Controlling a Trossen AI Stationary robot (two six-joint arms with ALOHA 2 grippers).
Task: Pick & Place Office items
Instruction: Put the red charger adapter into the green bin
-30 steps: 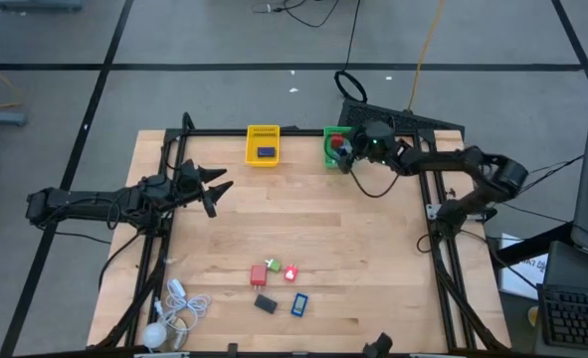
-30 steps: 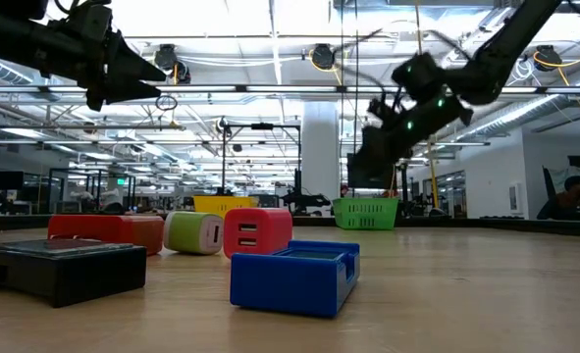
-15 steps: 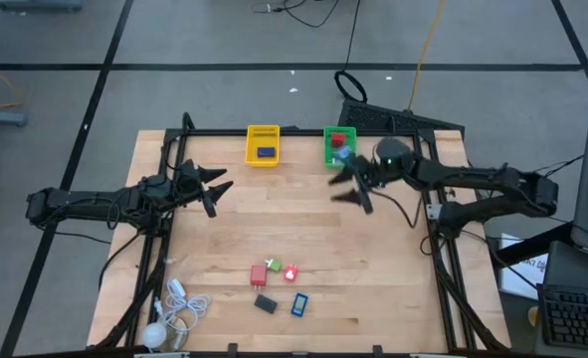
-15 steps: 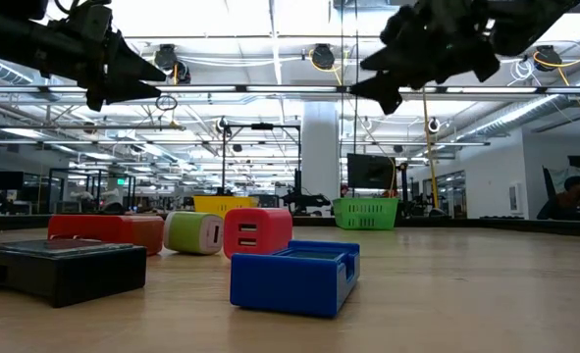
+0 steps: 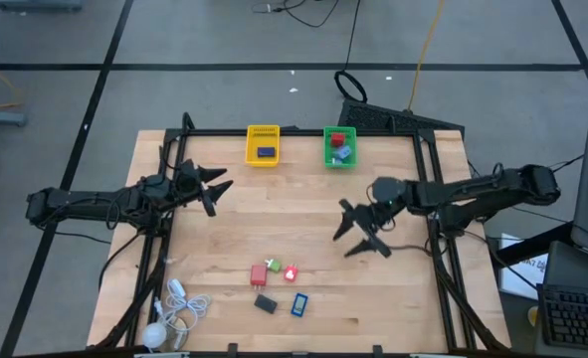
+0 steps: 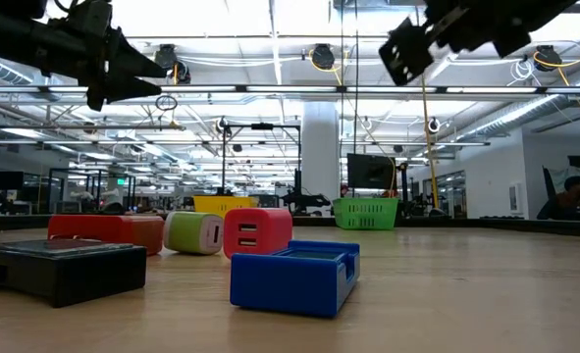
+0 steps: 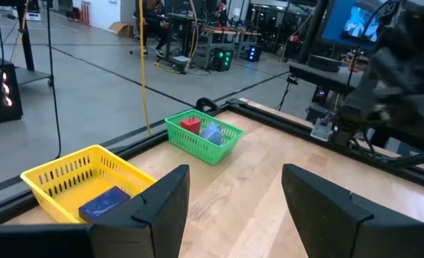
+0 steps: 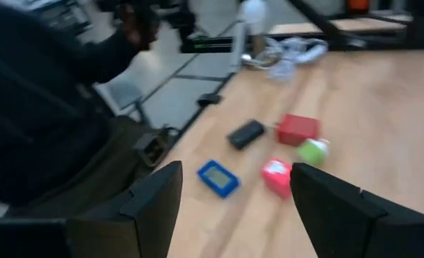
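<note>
Five small office items lie near the table's near edge: a red block (image 5: 259, 274), a green one (image 5: 272, 266), a pinkish-red one (image 5: 291, 271), a black one (image 5: 265, 303) and a blue one (image 5: 298, 303). They also show in the right wrist view, for instance the blue block (image 8: 217, 177) and the black block (image 8: 246, 133). My right gripper (image 5: 348, 239) hovers open over the table right of centre, pointing toward them. My left gripper (image 5: 214, 189) waits open at the left side. A blue item rests in the yellow basket (image 5: 263, 144); a red and a blue item rest in the green basket (image 5: 339, 146).
A white coiled cable with a round ball (image 5: 174, 310) lies at the near left corner. Both baskets stand at the far edge. A black frame rail (image 5: 433, 249) runs along the table's right side. Bare wood (image 5: 294, 214) stretches between the baskets and the cluster of blocks.
My right gripper has drawn back from over the green basket, moving toward the near edge and turning to face the cluster of blocks. A red and a blue item now show uncovered in the green basket.
</note>
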